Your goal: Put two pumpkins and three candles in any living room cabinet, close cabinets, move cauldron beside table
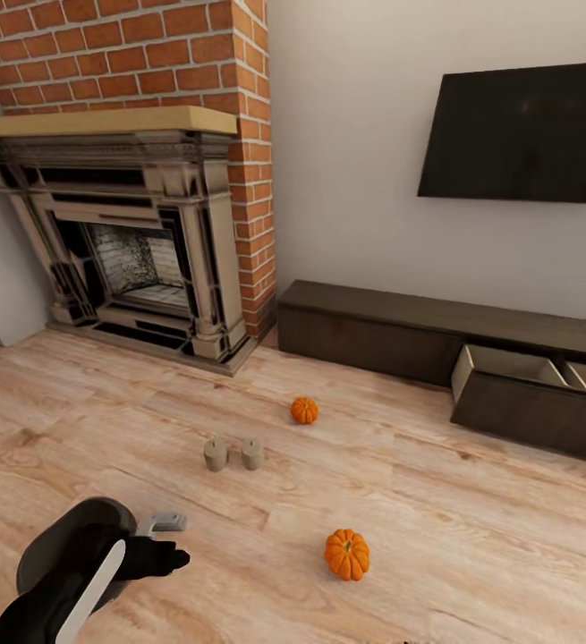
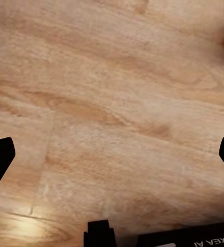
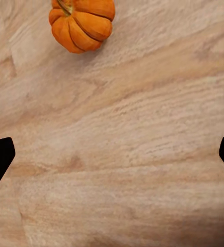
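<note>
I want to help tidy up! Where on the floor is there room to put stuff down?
Bare planks lie between the near pumpkin and the open drawer of the cabinet, and in front of the fireplace. There is also room around the two candles and the far pumpkin.

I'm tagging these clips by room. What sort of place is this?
Most likely a living room: a brick fireplace, a wall-mounted TV and a long low cabinet on a wood plank floor.

light: even, bright | shadows: faint under pumpkins (image 1: 346, 555) | glare: bright spot on the floor, lower left of the left wrist view | wrist views: slightly soft
</note>
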`<state>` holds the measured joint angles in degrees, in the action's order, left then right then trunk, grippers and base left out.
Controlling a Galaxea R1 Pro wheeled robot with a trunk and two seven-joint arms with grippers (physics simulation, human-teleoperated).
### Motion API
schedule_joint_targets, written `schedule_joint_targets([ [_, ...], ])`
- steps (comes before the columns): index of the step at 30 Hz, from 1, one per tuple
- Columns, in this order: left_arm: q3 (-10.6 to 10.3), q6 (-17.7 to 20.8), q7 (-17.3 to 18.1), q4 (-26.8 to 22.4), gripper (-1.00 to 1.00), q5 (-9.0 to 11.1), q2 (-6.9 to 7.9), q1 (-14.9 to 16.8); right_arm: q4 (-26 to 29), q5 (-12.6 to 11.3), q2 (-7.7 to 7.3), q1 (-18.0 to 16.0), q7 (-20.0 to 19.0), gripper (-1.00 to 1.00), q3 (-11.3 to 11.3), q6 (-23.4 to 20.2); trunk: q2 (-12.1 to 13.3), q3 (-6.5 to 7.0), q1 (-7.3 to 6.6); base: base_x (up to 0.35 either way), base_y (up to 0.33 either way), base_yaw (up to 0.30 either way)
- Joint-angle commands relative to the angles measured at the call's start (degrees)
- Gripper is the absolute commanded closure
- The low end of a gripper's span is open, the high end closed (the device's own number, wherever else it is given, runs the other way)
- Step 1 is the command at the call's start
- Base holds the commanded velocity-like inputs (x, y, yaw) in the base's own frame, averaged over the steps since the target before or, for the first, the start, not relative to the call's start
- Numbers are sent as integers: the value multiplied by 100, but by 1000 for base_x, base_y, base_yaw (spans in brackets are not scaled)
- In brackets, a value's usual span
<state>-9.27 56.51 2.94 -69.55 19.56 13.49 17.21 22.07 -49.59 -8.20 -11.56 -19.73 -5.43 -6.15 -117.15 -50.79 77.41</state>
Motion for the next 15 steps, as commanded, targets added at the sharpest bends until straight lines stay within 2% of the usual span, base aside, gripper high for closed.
schedule_joint_targets([
  [1, -5, 18, 31, -6, -100, -32, 5, 2, 0, -60, -6, -4, -4, -100, -37, -6, -2, -9, -1, 0, 0, -254],
  [15, -4, 18, 31, -7, -100, -32, 13, 2, -1, -60, -6, -4, -4, -100, -37, 8, -2, -62, -1, 0, 34, -254],
])
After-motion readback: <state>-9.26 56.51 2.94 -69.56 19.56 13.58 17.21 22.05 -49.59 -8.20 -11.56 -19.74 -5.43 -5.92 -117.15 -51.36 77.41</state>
